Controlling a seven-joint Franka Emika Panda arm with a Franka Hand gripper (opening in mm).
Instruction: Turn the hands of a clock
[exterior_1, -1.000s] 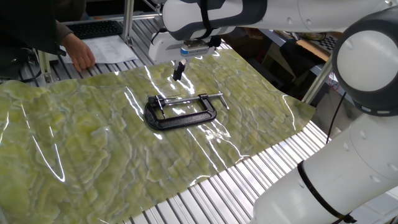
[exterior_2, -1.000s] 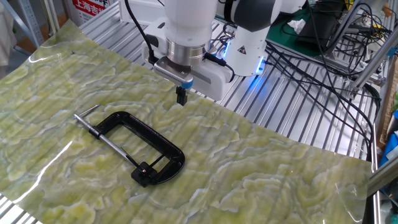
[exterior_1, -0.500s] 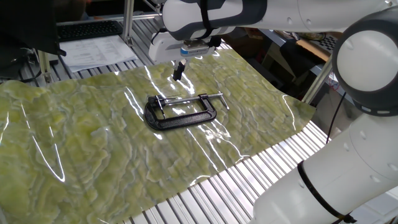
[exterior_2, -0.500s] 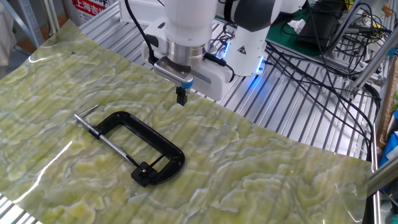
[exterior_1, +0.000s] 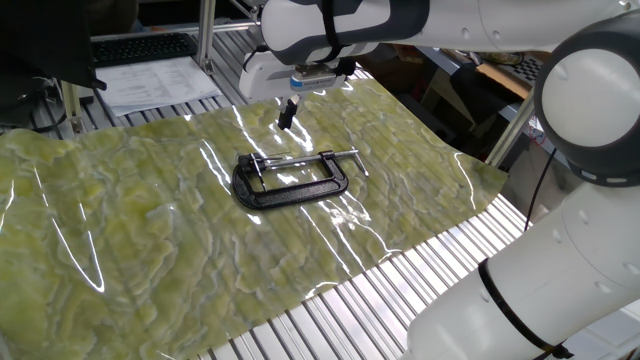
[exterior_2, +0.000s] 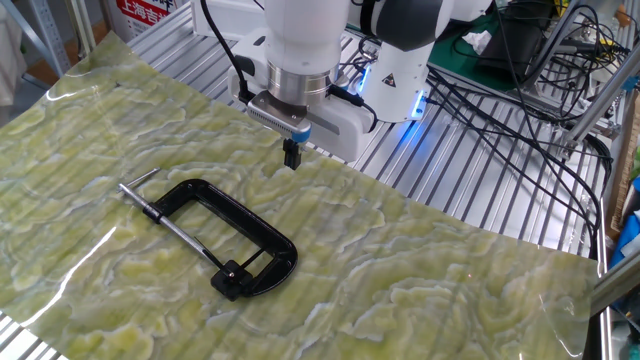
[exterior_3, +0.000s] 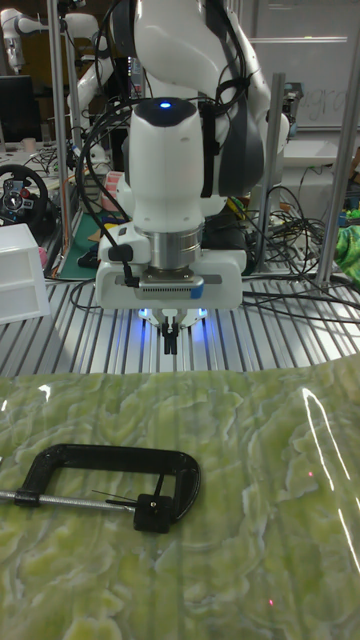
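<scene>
Green marbled sheeting covers the counter, and above its far edge the tool is held still with its fingers closed on nothing, unchanged over the last second. Well apart from it lies the black C-clamp, in whose jaw the clock is gripped, so its thin hands remain untouched.

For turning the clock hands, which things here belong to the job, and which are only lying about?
Belong to the job:
- clamp, lying flat on the green sheet
- thin clock hands in its jaw, barely visible
- gripper, hanging above the sheet beyond the clamp

Just lying about:
- keyboard
- papers
- white box
</scene>
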